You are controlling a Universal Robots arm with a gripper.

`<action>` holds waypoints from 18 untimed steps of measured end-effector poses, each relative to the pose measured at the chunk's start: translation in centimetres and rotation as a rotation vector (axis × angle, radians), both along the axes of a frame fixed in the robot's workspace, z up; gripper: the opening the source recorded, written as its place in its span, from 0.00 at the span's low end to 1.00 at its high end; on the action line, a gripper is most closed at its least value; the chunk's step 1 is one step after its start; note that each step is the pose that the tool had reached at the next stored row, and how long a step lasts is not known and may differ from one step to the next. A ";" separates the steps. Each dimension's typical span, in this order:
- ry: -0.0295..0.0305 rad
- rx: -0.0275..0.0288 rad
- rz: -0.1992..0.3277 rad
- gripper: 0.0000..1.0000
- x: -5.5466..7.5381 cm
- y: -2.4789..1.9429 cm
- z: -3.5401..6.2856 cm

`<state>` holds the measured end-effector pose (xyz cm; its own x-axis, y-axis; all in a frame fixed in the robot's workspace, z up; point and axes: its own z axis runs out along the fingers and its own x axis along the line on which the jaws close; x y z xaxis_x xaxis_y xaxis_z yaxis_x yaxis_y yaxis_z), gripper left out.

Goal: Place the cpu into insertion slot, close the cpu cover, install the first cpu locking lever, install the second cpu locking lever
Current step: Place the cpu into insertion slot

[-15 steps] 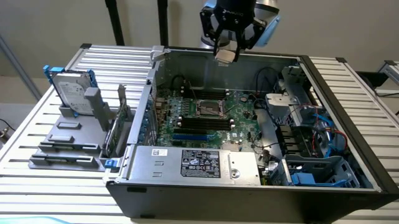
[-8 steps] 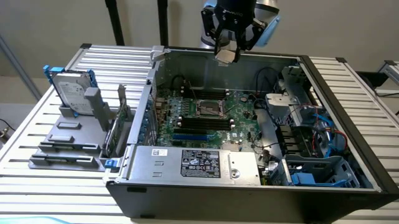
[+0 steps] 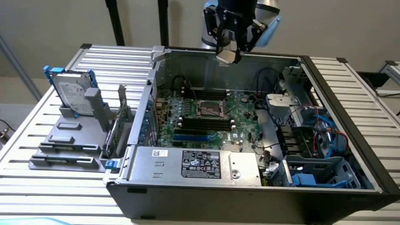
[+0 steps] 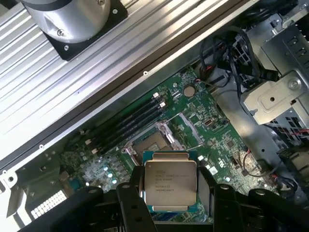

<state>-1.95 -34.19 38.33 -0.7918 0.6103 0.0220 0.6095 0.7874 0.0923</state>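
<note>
Gripper (image 3: pixel 229 55) clasping the cpu (image 4: pixel 170 181) by its edges, high above the open computer case (image 3: pixel 325 93); insertion slot (image 4: pixel 150 142) empty; cpu cover (image 4: pixel 189 126) raised; no step yet completed.

flat square silvery-grey metal-topped cpu (image 4: pixel 170 181): dull silver top, dark printed lettering, green edge.
angular black plastic gripper (image 4: pixel 170 198): matt black throughout.
small square metal-rimmed insertion slot (image 4: pixel 150 143): dark centre, silvery-black rim.
flat green circuit board (image 3: pixel 240 117): green, speckled with silver and black parts.
long black plastic memory slots (image 3: pixel 203 124): black, in parallel stripes.
short blue plastic connector strip (image 3: pixel 190 138): bright blue.
grey sheet-metal supply box (image 3: pixel 150 164): silver-grey, with a white and black label.
ribbed aluminium table (image 3: pixel 37 187): silver-grey, parallel lines.
boxy steel computer case (image 3: pixel 250 206): black outside, grey inside.
moulded plastic drive cage (image 3: pixel 319 173): light blue.
</note>
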 end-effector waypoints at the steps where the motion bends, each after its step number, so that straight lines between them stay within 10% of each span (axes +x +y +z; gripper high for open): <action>1: 0.0001 0.0000 -0.016 0.55 0.0 0.00 0.00; 18: 0.0171 -0.0011 -0.265 0.55 0.0 0.00 -0.26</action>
<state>-1.95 -34.19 38.07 -0.6040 0.7963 0.0332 0.7958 0.6003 0.0795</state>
